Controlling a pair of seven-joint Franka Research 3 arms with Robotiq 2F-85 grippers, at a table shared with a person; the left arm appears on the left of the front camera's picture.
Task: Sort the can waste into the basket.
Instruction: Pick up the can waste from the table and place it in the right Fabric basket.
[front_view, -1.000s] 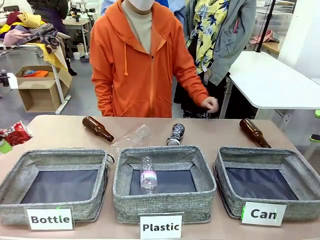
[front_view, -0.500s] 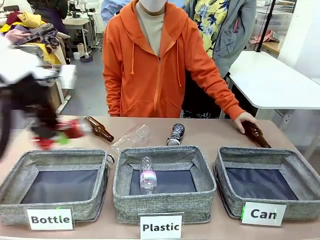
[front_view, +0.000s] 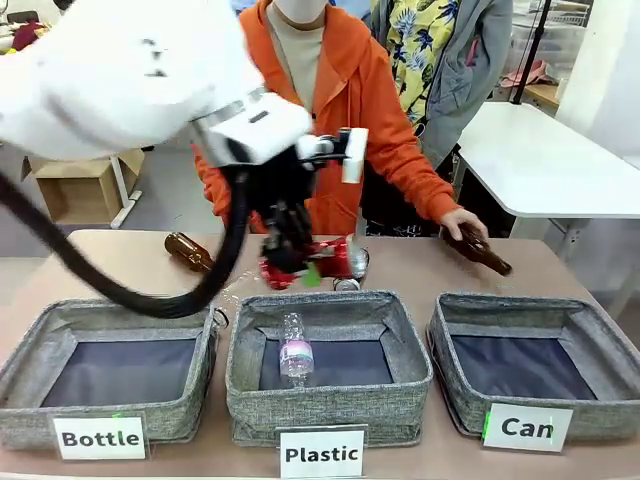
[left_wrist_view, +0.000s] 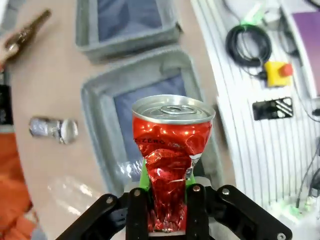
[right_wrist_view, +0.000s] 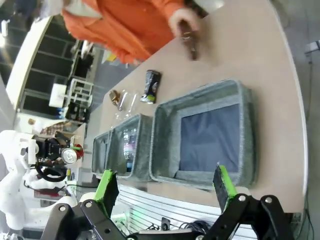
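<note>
Red and shiny, the crushed red can (front_view: 320, 262) hangs in the air in the middle of the front view, just above the far edge of the Plastic basket (front_view: 330, 400). The left jaws are pinching it by its squashed bottom end, and its round top points away from the wrist. The big white left arm (front_view: 120, 70) reaches in from the upper left of the frame. The black-and-silver can (left_wrist_view: 52, 128) lies on its side on the brown bench (front_view: 120, 262), close to the far wall of the Plastic basket, at the left of the left wrist view. The Can basket (front_view: 530, 305) sits at the lower right of the front view, well apart from the red can, and its dark floor shows. The right jaws are spread wide with nothing between them, at the bottom of the right wrist view, looking down at the Can basket. A person in an orange top stands at the far side, and the person's hand (front_view: 462, 222) grips a tilted brown bottle (front_view: 485, 252) at the right of the frame. A clear plastic bottle (front_view: 296, 352) lies in the Plastic basket.
</note>
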